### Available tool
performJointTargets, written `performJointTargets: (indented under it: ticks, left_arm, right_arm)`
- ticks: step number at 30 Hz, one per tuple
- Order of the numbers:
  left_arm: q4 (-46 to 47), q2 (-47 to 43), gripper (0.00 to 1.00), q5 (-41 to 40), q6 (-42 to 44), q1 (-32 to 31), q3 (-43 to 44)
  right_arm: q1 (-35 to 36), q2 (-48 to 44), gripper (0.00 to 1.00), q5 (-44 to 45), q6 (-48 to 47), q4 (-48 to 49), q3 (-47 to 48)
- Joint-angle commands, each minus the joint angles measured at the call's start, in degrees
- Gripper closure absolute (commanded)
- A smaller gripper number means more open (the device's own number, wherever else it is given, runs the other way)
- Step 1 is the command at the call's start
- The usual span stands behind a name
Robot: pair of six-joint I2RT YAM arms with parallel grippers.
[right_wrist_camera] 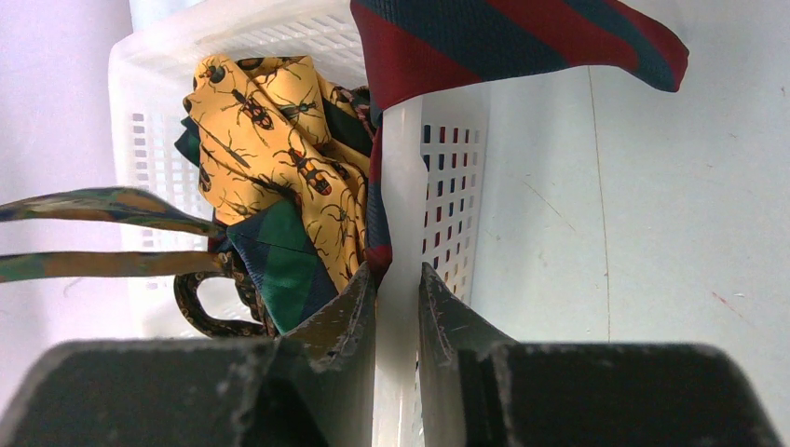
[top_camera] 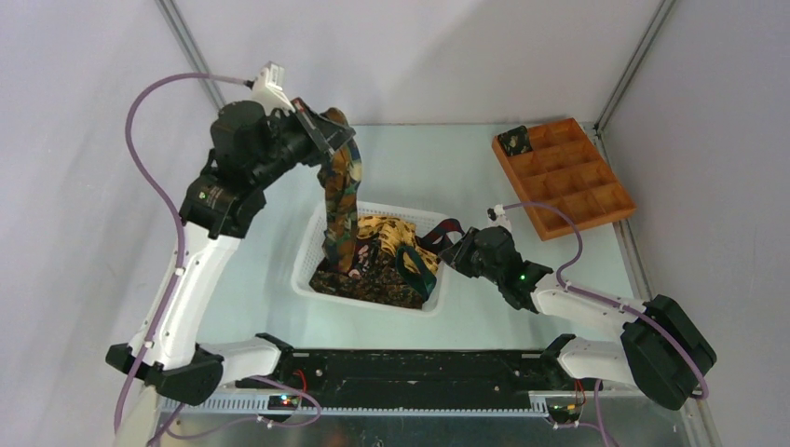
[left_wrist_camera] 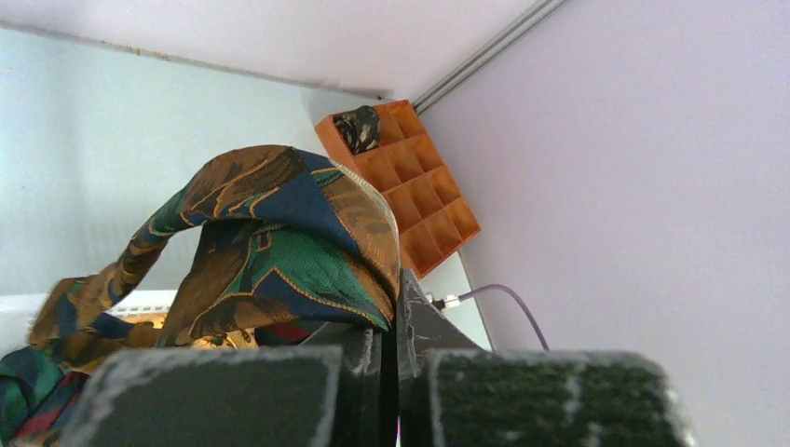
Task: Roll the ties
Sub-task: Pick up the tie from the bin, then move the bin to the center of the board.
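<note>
My left gripper [top_camera: 332, 128] is raised above the table's far side and shut on a green, brown and blue patterned tie [top_camera: 340, 200], which hangs from it down into the white basket [top_camera: 306, 250]. In the left wrist view the tie [left_wrist_camera: 279, 242] drapes over the closed jaws [left_wrist_camera: 399, 303]. My right gripper [top_camera: 454, 251] is clamped on the basket's right rim [right_wrist_camera: 402, 186], one finger on each side. A yellow insect-print tie [right_wrist_camera: 279, 140] and a maroon striped tie [right_wrist_camera: 503, 37] lie in and over the basket. One rolled dark tie [top_camera: 514, 141] sits in the tray's far-left compartment.
The orange-brown compartment tray [top_camera: 570, 179] lies at the far right, also in the left wrist view [left_wrist_camera: 419, 200]. Several more ties are heaped in the basket [top_camera: 382, 279]. White enclosure walls stand behind and on both sides.
</note>
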Motion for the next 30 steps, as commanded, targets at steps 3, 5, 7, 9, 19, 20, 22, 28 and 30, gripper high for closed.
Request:
performJointTargets:
  ticks: [3,5,7,9,19,20,22,28,30]
  left_arm:
    - [-3.5,3.6,1.00,6.8,2.7,5.2,13.9]
    - [-5.4,4.4,1.00,7.1,3.5,7.4,18.3]
    - [-7.5,4.8,1.00,6.9,4.3,9.4,22.7]
    - [-9.3,4.7,1.00,6.8,4.8,11.9,26.2]
    - [-15.4,-3.2,1.00,2.6,6.2,17.0,29.8]
    - [-15.6,-4.1,1.00,1.0,6.6,16.9,28.7]
    - [-16.3,-6.2,1.00,-0.9,7.3,17.0,27.8]
    - [-19.1,-10.2,1.00,-3.3,9.0,17.0,26.1]
    - [-19.8,-10.8,1.00,-3.8,9.4,17.0,25.2]
  right_arm:
    - [-1.0,0.1,0.86,2.3,-3.4,-4.1,-0.8]
    - [-1.3,-0.1,0.87,2.0,-3.6,-3.6,-0.8]
    - [-1.8,-0.1,0.91,1.7,-3.9,-2.9,-0.8]
    - [-2.4,-0.3,0.95,1.4,-4.2,-1.7,-0.8]
    - [-11.4,6.6,1.00,0.2,-8.6,1.9,6.1]
    - [-12.4,7.8,1.00,-0.4,-9.6,2.1,8.5]
    - [-15.7,11.6,1.00,-2.9,-11.5,3.0,12.2]
    - [-23.0,23.7,1.00,-6.7,-16.1,5.3,24.4]
    - [-24.4,28.2,1.00,-7.8,-17.5,6.3,28.2]
